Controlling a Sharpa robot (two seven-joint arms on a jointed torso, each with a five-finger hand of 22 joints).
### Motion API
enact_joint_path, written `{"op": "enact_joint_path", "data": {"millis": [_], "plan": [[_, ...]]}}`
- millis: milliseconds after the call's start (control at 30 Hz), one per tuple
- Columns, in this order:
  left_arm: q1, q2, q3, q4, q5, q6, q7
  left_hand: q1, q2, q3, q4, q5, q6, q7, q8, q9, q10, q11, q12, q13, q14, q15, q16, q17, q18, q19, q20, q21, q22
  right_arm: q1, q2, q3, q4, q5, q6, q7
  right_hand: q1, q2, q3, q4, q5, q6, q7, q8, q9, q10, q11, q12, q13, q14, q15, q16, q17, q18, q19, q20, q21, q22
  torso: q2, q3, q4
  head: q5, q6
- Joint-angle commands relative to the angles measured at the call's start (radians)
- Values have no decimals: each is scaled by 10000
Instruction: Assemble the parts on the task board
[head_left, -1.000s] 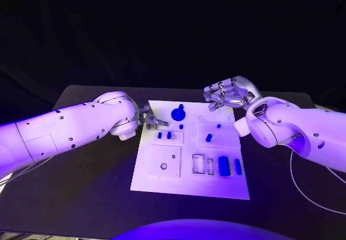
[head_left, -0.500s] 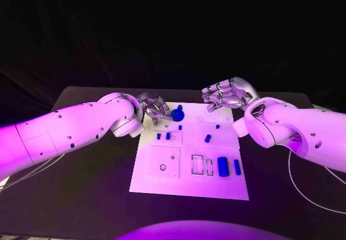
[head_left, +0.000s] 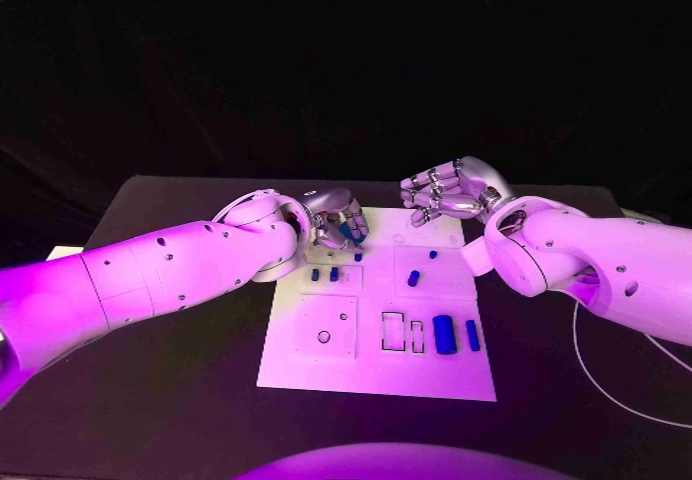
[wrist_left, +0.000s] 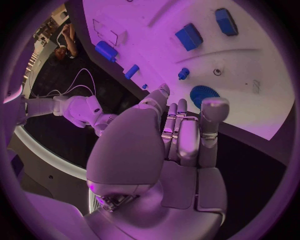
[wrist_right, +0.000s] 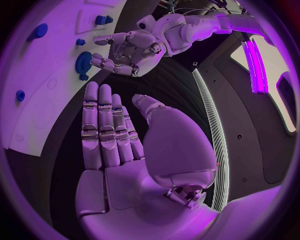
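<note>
Looks like a robotics lab or demo booth, not anybody's home. The black desk (head_left: 173, 400) sits against dark drapes (head_left: 346, 90), with a white task board (head_left: 378, 375) laid square in the middle like a test rig. Loose white cables (head_left: 613, 385) trail over the desk's edge, a bright light strip (wrist_right: 257, 60) glows off to one side, and there's gear on shelving (wrist_left: 55, 20) in the background.

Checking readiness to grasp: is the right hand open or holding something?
Open: the right hand shows an empty palm with fingers extended, above the task board's far edge.
</note>
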Motion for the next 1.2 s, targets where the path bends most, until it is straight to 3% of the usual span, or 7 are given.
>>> {"op": "enact_joint_path", "data": {"millis": [33, 300, 600, 1200], "plan": [[-45, 148, 0, -72, -1348, 401, -52, -126, -1, -48, 42, -64, 144, -10, -122, -83, 185, -19, -141, -128, 172, -29, 247, 241, -147, 213, -35, 493, 389, -6, 17, 1, 2, 29, 166, 19, -77, 37, -2, 8, 61, -26, 36, -15, -8, -63, 21, -15, -16, -61, 21, -27, -11, 66, 55, 44, -49, -15, 4, 3, 3, -36, -9], [-112, 463, -5, -283, -1841, 888, -483, -146, 41, -57, 68, -47, 454, -57, -291, -210, 533, -74, -391, -324, 304, -96, 313, 142, -262, 483, -102, 1167, 927, -6, 19, 1, 7, 31, 160, 28, -77, 37, -2, 8, 61, -26, 36, -15, -8, -63, 21, -15, -16, -61, 21, -27, -11, 66, 55, 44, -49, -15, 8, 1, 0, -80, -33], [-126, 630, -6, -464, -1998, 1113, -576, 113, 239, 266, -32, -8, 745, -93, -372, -279, 909, -140, -532, -418, 374, -163, 359, 117, -293, 556, -160, 1363, 1101, -6, 29, 1, 10, 31, 170, 34, -72, 40, 3, 4, 72, -27, 36, -16, -9, -66, 21, -16, -18, -63, 21, -27, -14, 66, 57, 43, -54, -15, -7, -2, 25, -115, -66], [-128, 753, -7, -545, -2072, 1861, -994, 110, 301, 617, -59, -9, 994, -131, -477, -356, 1186, -186, -735, -476, 374, -196, 328, -32, -327, 591, -197, 1533, 1268, -6, 25, 1, 5, 30, 187, 35, -69, 42, 7, 2, 81, -28, 37, -17, -9, -68, 22, -17, -20, -65, 21, -27, -17, 66, 58, 43, -59, -15, -15, 5, 27, -99, -111]]}}
